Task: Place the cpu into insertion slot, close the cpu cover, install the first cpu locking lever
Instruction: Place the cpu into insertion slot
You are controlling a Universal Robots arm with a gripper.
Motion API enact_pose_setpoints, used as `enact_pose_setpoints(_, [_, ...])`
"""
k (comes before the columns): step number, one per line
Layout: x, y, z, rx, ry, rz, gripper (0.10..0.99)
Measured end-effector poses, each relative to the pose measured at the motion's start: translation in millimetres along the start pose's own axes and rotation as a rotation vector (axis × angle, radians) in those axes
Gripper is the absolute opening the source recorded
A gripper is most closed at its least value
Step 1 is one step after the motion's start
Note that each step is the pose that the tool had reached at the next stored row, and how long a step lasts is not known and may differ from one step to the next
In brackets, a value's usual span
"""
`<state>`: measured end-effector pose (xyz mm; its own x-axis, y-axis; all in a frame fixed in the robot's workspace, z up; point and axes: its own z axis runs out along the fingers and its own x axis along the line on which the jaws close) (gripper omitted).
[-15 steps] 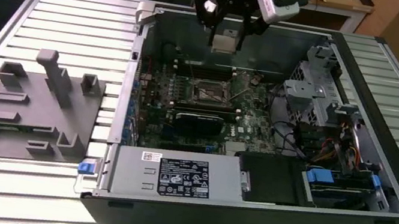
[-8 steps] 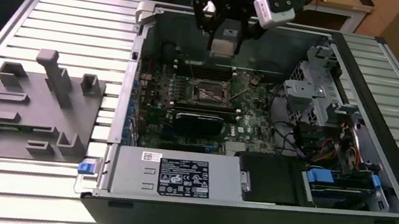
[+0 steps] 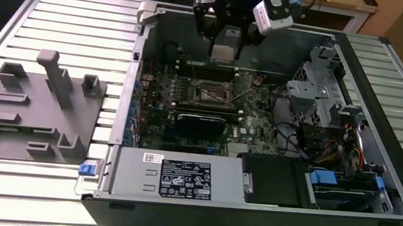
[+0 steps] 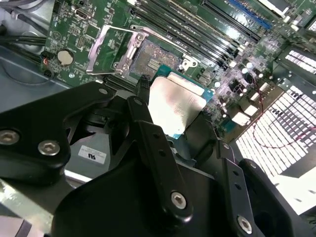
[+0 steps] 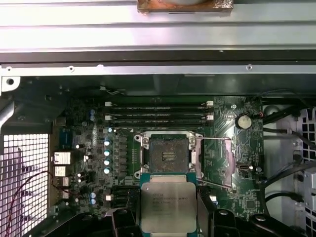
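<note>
The cpu [image 5: 164, 205] was held in the pincer [image 5: 167, 219] above the motherboard [image 5: 252, 195].
It hung just beside the insertion slot [image 5: 168, 157], not in it; the cpu cover [image 4: 99, 50] stood open alongside the slot, inside the computer case [image 3: 248, 225] on the desk [image 3: 78, 18].

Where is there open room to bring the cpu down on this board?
The insertion slot is bare, bordered by the memory slots and the flipped-open cpu cover. Crowded beside it: the capacitor row. Outside the case, the slatted table around the grey fixture is bare.
</note>
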<state>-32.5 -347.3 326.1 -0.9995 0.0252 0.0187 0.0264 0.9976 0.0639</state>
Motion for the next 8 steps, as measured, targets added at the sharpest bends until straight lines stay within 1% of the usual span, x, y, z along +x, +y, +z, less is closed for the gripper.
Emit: enact_pose_setpoints(8, [-0.3,4.1,13.3,0.004,-0.0001,0.0,0.537])
